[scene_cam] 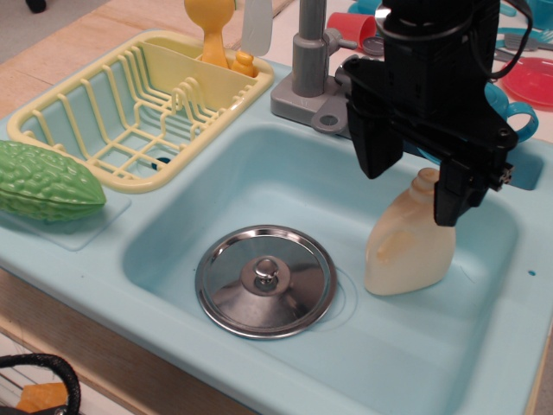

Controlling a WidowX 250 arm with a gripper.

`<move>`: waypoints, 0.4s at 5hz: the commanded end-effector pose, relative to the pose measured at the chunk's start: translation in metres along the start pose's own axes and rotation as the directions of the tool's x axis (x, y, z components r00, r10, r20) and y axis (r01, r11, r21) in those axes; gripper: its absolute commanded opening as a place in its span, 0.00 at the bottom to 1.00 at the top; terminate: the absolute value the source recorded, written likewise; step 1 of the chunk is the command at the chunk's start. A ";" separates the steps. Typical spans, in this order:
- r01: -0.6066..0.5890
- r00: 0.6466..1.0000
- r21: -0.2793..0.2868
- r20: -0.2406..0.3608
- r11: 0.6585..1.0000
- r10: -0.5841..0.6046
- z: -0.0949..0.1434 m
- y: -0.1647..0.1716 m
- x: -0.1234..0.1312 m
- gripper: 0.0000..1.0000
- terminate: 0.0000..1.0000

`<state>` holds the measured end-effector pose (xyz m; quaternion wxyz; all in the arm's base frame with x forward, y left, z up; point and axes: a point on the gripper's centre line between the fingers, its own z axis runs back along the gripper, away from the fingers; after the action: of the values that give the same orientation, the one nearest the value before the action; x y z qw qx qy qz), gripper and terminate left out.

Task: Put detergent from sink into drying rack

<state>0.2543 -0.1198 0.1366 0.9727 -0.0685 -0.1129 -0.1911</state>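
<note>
Standing upright at right of centre, the detergent (409,242) sits in the sink (285,186), beside the metal pot lid. Above its cap the gripper (415,181) hangs with jaws spread wide and empty, seemingly lined up to straddle it. The drying rack (130,112) waits upper left.

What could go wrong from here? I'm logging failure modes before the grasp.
The claw hangs open over the detergent, its fingers straddling the cap rather than the wider body, so a close there might slip off or tip the upright bottle over in the sink. The bottle stands near the sink's right wall, leaving that finger little room. The lift toward the drying rack passes the grey faucet, which the bottle could clip.
</note>
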 end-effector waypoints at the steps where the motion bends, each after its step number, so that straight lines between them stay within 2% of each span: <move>1: -0.020 1.000 -0.072 0.020 0.997 0.021 -0.014 0.001 0.006 1.00 0.00; 2: -0.044 0.999 -0.089 0.005 0.995 0.044 -0.020 0.001 0.008 0.00 0.00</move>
<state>0.2622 -0.1259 0.1129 0.9738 -0.1130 -0.0968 -0.1722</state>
